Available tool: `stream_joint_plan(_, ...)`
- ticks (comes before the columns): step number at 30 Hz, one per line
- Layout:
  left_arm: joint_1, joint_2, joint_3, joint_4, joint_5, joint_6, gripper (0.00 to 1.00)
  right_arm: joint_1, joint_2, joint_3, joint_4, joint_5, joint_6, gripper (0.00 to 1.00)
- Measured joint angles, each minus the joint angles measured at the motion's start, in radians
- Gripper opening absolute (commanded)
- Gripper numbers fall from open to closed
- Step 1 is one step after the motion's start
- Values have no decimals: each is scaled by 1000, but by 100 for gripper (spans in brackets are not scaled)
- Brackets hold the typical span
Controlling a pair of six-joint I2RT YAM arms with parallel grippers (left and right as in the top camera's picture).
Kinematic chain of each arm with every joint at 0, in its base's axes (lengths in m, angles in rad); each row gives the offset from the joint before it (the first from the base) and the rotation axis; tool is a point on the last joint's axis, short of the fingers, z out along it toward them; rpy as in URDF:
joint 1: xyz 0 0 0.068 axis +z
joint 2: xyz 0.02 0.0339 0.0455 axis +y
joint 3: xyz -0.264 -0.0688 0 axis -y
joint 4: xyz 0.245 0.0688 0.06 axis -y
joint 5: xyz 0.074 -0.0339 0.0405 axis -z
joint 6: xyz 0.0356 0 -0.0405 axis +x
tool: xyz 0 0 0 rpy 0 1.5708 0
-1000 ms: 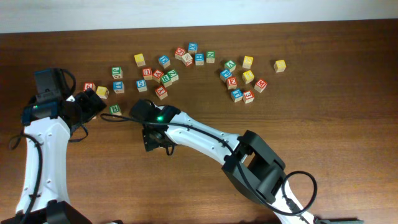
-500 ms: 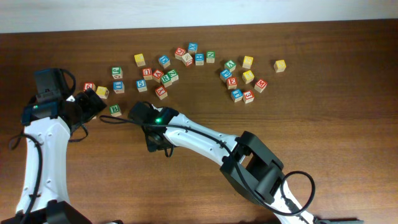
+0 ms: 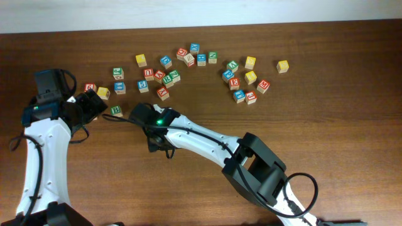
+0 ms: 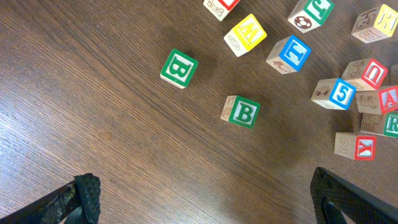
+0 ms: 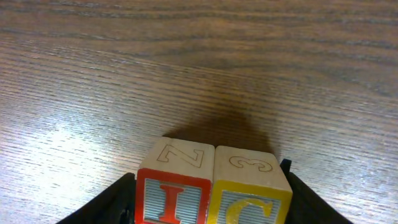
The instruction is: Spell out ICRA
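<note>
In the right wrist view the red-faced I cube and the yellow C cube stand side by side, touching, on the wood. My right gripper is shut on the pair, one finger against each outer side. In the overhead view the right gripper hides them. My left gripper is open and empty above bare wood, left of the loose cubes. A red cube that looks like an A and a green cube are cut off by the right edge of the left wrist view.
Two green B cubes lie ahead of the left gripper, with yellow and blue cubes beyond. Several more cubes are scattered along the far side of the table. A lone yellow cube lies far right.
My right gripper has stayed in place in the overhead view with the cubes. The left arm has not moved.
</note>
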Motion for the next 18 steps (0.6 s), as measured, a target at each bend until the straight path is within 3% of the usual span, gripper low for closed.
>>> stream_joint_plan(7, 0, 0, 0, 0, 0, 0, 99, 0, 0, 0, 2, 8, 7, 93)
stream_joint_plan(14, 0, 0, 0, 0, 0, 0, 99, -22, 0, 0, 30, 5, 4, 100)
stream_joint_plan(18, 0, 0, 0, 0, 0, 0, 99, -103, 0, 45, 5, -59, -49, 98)
